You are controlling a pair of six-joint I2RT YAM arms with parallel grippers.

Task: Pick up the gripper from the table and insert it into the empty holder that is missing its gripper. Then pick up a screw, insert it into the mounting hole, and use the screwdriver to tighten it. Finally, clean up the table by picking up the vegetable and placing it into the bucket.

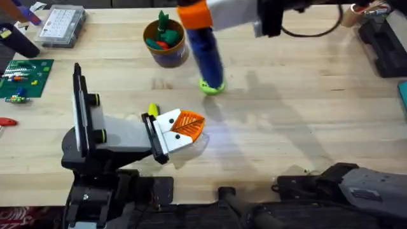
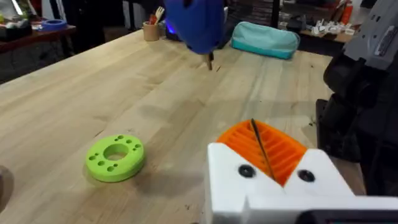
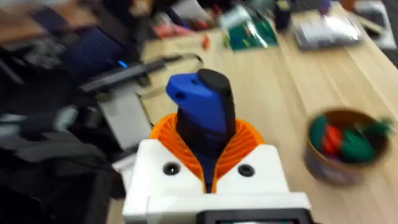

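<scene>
Blue and thick, the screwdriver (image 1: pixel 206 54) is round like a tube, with a black cap. The right hand (image 3: pixel 208 165) is clamped on it with ribbed orange pads, up over the pale wooden bench (image 1: pixel 305 114). Its thin tip hangs above a flat green ring (image 1: pixel 212 86) with small holes. The left hand (image 2: pixel 264 152) has white fingers pressed together, holding nothing. The round brown bucket (image 1: pixel 166 44) sits behind, with green and red toy vegetables (image 1: pixel 164 33) inside. The black and grey holder (image 1: pixel 102 137) stands near the front.
</scene>
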